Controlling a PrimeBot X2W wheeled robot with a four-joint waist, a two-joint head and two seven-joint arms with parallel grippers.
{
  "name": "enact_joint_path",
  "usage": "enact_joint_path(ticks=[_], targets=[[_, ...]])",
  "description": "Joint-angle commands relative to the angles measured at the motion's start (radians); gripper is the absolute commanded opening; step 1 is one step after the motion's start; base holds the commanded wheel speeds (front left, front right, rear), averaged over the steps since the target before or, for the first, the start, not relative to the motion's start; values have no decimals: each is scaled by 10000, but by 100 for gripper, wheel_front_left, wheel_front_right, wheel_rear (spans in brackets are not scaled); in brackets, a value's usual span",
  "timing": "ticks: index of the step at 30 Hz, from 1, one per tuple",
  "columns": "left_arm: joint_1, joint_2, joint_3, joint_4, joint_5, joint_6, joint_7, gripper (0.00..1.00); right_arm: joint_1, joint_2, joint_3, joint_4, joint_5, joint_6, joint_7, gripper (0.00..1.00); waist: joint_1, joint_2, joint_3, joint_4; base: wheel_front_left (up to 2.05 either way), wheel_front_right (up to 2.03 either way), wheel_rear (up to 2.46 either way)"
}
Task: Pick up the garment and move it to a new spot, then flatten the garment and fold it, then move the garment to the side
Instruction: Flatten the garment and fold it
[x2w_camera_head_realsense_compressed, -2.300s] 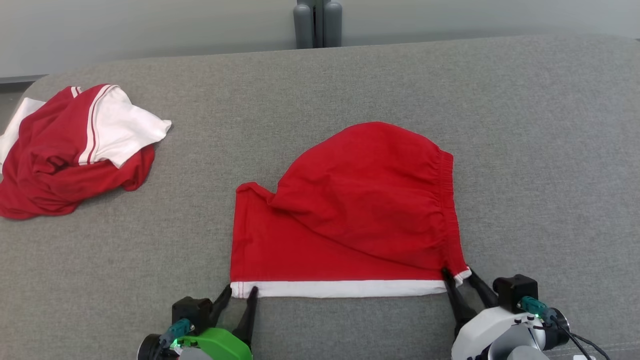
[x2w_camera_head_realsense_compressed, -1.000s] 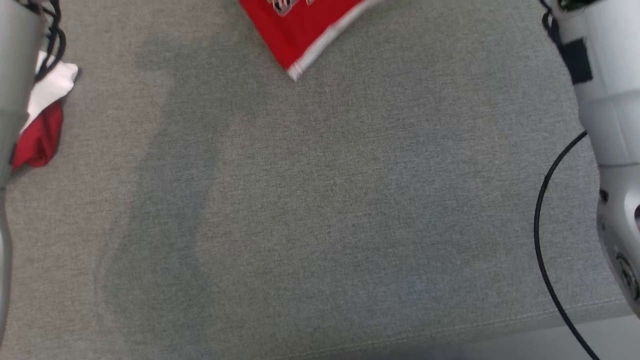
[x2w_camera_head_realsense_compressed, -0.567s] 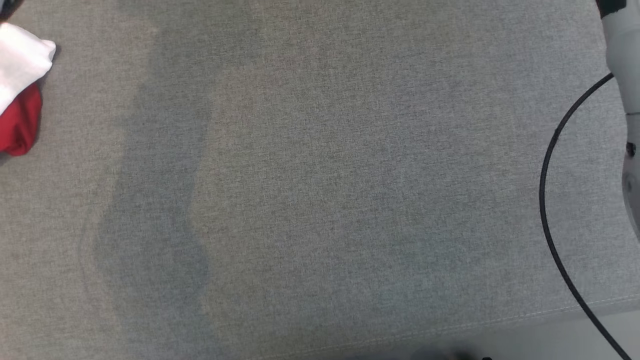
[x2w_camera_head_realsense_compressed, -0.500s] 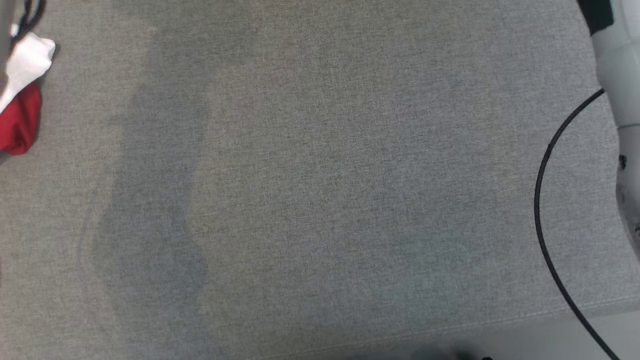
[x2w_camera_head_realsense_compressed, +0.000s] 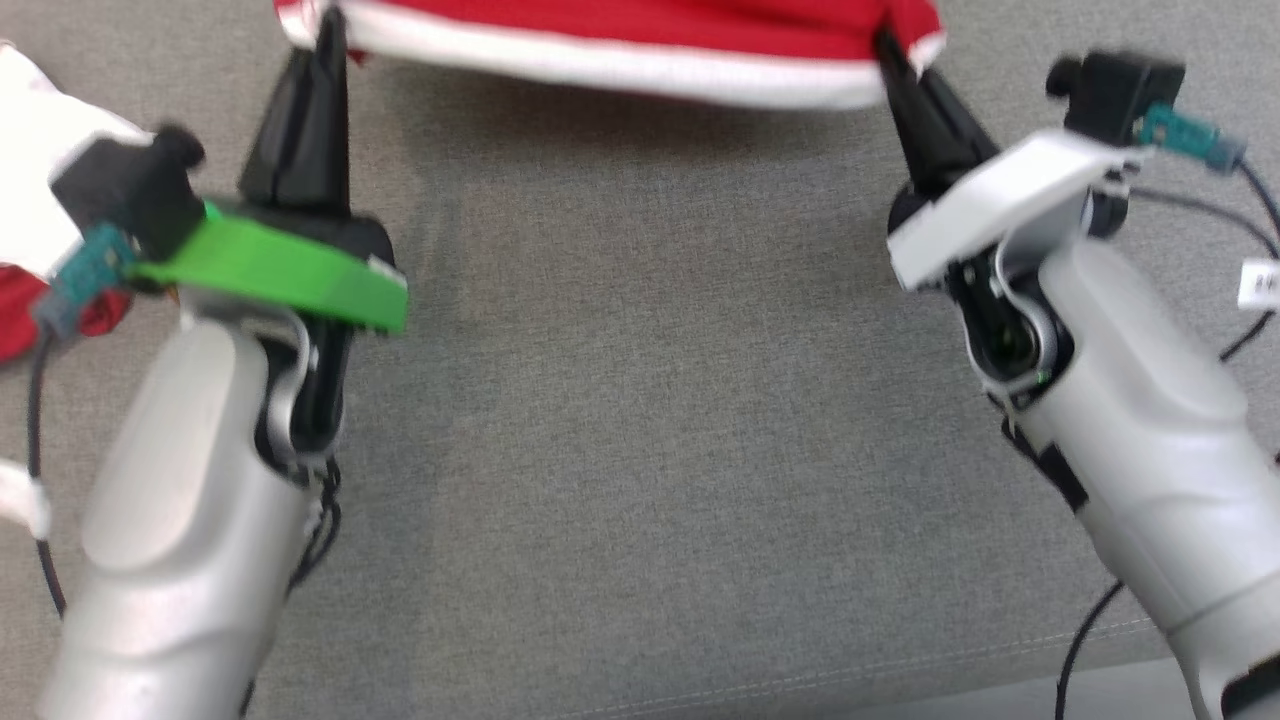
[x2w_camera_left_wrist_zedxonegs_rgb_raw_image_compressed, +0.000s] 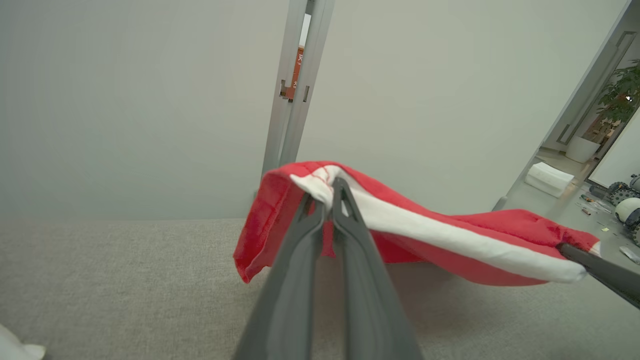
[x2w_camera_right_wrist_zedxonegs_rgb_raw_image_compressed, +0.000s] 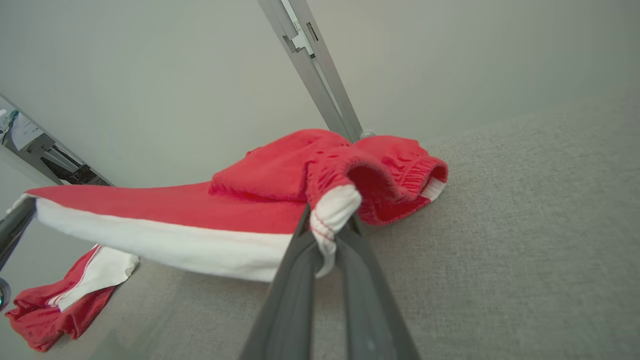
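Observation:
The garment (x2w_camera_head_realsense_compressed: 620, 30) is a red piece with a white hem band and an elastic waist, stretched between both grippers at the top of the head view. My left gripper (x2w_camera_head_realsense_compressed: 322, 40) is shut on its left hem corner, and the left wrist view shows that gripper (x2w_camera_left_wrist_zedxonegs_rgb_raw_image_compressed: 327, 192) pinching the white band. My right gripper (x2w_camera_head_realsense_compressed: 893, 50) is shut on the right hem corner; the right wrist view has that gripper (x2w_camera_right_wrist_zedxonegs_rgb_raw_image_compressed: 330, 225) clamping the white band of the garment (x2w_camera_right_wrist_zedxonegs_rgb_raw_image_compressed: 240, 200). The hem hangs lifted above the grey surface and the near corner of the waist end is lifted too.
A second red and white garment (x2w_camera_right_wrist_zedxonegs_rgb_raw_image_compressed: 65, 295) lies crumpled on the grey cushioned surface (x2w_camera_head_realsense_compressed: 640, 400) at the left, partly behind my left arm (x2w_camera_head_realsense_compressed: 40, 170). A metal post (x2w_camera_left_wrist_zedxonegs_rgb_raw_image_compressed: 295, 90) stands behind the surface against a pale wall. Black cables (x2w_camera_head_realsense_compressed: 1240, 180) trail from the right wrist.
The head camera has shifted, so both arms and the garment's hem are back in view. Compared with the earliest frame, the hem is lifted off the surface, held at both corners.

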Motion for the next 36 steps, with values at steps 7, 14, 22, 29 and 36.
enact_joint_path(ticks=[7,14,22,29,36], targets=[[4016,-410,945,-1399,854,329,-29,0,3692,-404,-272,-1403,387,3,-168,0,0,0,-1344,81,0,0,0],[6551,-738,1277,-1987,1230,191,-32,0,6442,-255,-1088,-2575,124,-4,28,0,0,0,-2021,68,0,0,0],[7611,-898,1622,-2253,1594,28,-34,0,8886,245,-2543,-4222,-761,-9,1044,0,0,0,-2247,116,0,0,0],[7261,-671,1551,-2255,2020,-180,-32,0,9555,1159,-3361,-5511,-1571,-6,2083,0,0,0,-2346,-72,0,0,0],[5479,27,1232,-2037,2433,-478,506,0,9105,1739,-3686,-6156,-1775,-3,2815,0,0,0,-2090,-345,0,0,0]])
